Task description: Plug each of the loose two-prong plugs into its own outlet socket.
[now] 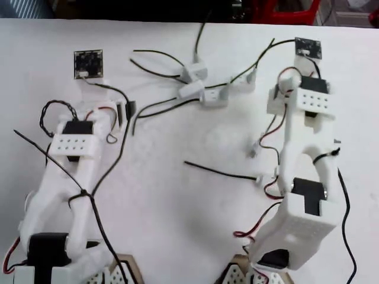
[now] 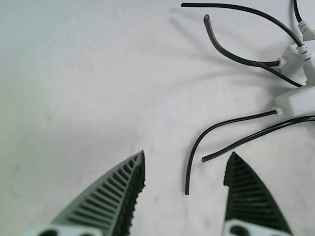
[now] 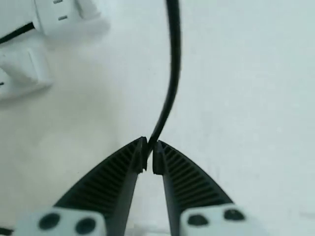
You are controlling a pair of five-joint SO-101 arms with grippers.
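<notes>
Right jaws clenched on black cable (image 3: 170, 88), ends cropped, left jaws spread

Matt white desk (image 3: 246, 98), ribbed plastic
The right end effector (image 3: 151, 147) has ribbed matt-black fingers (image 3: 118, 182) on a smooth glossy cable (image 3: 172, 73); ahead, smooth white plastic sockets (image 3: 64, 14).

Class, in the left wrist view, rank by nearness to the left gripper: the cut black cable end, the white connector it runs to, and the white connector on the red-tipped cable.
1. Cut black cable end: on the table between the fingers of the open left gripper.
2. White connector on that cable: out past one fingertip.
3. White connector on the red-tipped cable: just beyond the second.
</notes>
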